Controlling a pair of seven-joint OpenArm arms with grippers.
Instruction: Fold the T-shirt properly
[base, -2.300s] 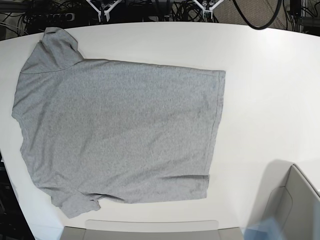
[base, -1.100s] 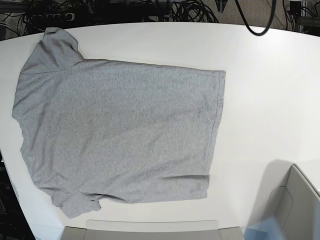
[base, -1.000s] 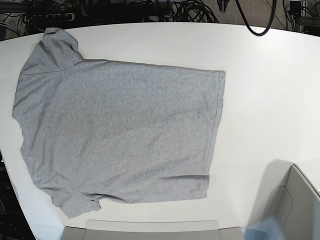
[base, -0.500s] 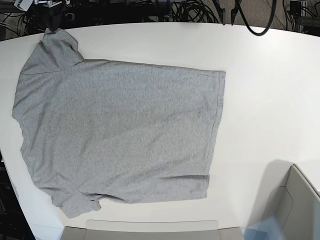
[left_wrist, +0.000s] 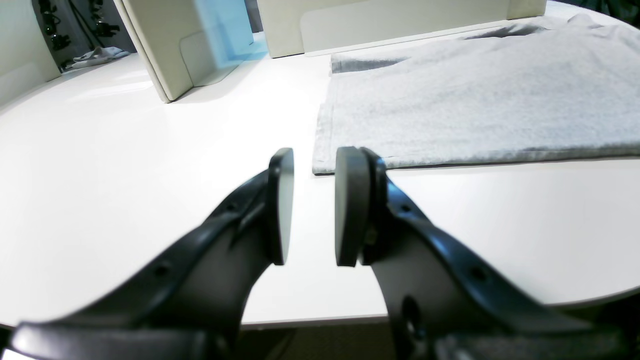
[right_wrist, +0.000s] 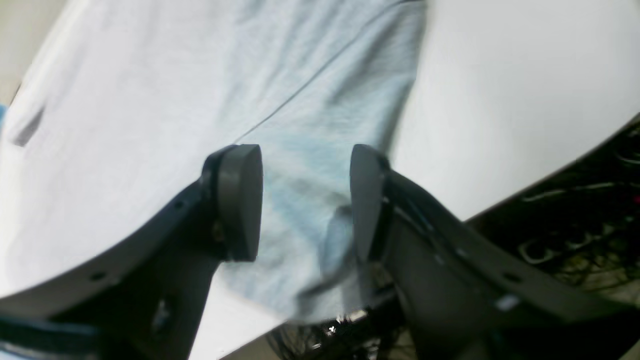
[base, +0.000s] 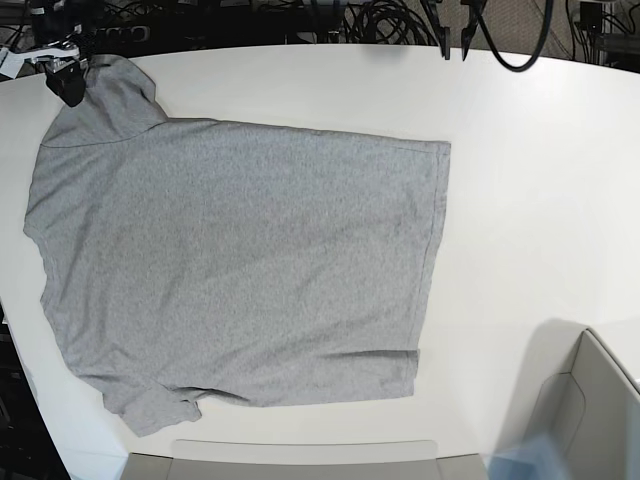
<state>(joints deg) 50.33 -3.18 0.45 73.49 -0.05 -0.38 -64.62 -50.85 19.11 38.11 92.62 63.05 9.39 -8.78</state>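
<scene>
T-shirt (base: 235, 270) lies flat over the surface's (base: 530, 200) left half, right gripper (right_wrist: 305, 200) spread above its sleeve at the far-left corner, left gripper (left_wrist: 310, 205) slightly parted, empty, near the far edge.

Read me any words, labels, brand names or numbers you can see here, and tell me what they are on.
None can be read. The T-shirt lies with a plain grey side up, no lettering showing. The white table and the beige box carry no legible marks.
</scene>
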